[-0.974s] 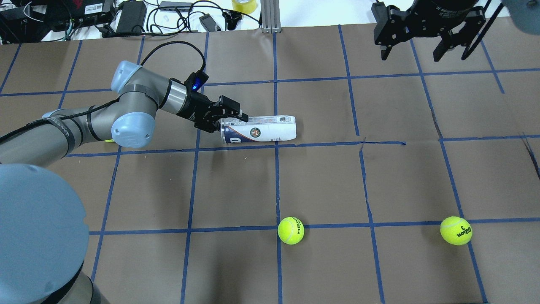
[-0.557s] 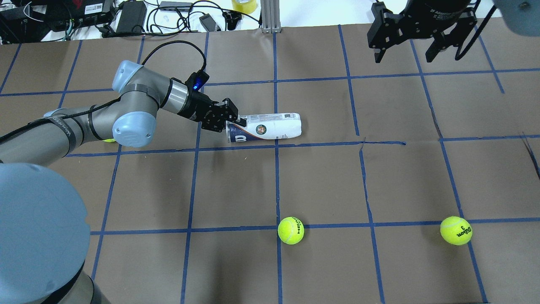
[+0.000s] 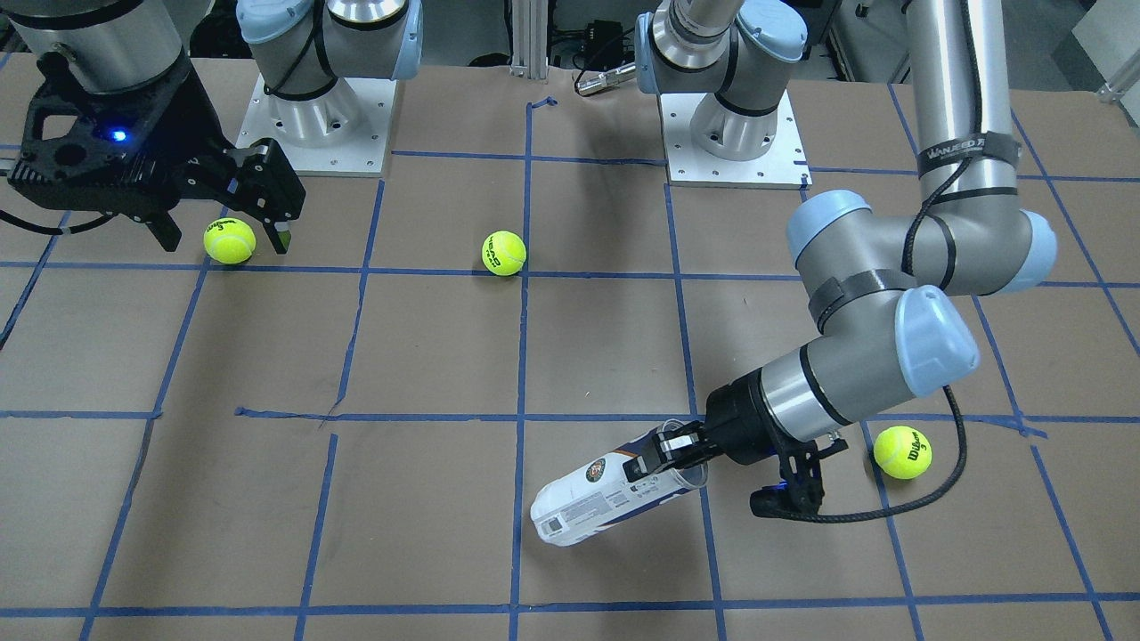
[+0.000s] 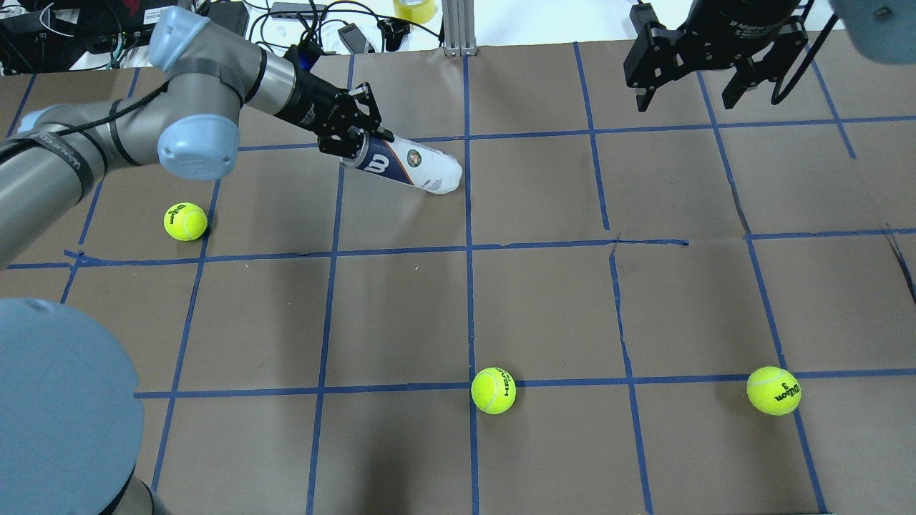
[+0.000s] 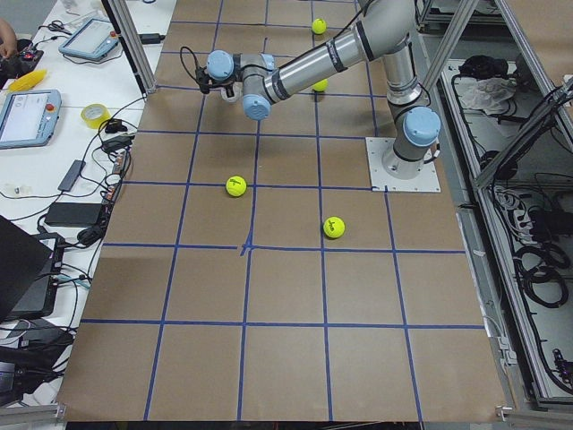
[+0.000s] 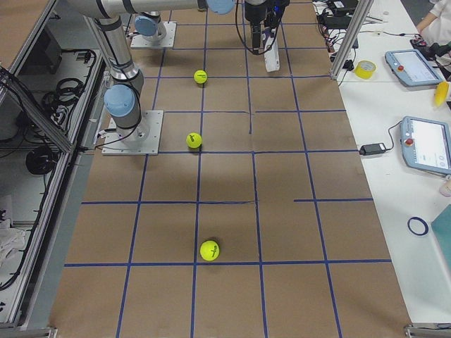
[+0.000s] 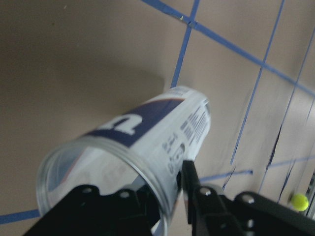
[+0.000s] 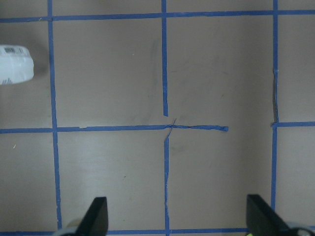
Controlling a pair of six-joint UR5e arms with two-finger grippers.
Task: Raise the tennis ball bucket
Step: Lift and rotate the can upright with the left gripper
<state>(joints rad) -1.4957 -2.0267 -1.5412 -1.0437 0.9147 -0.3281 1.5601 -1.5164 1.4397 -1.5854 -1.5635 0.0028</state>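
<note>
Brown table [image 4: 544, 300]: left fingers [image 7: 189, 184] pinch bucket [image 4: 408, 163] rim, partly hidden; right fingers [image 8: 97, 216] apart.

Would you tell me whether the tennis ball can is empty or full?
Apparently empty: the left wrist view looks into the open tennis ball can and shows no ball. The left gripper pinches its rim.
</note>
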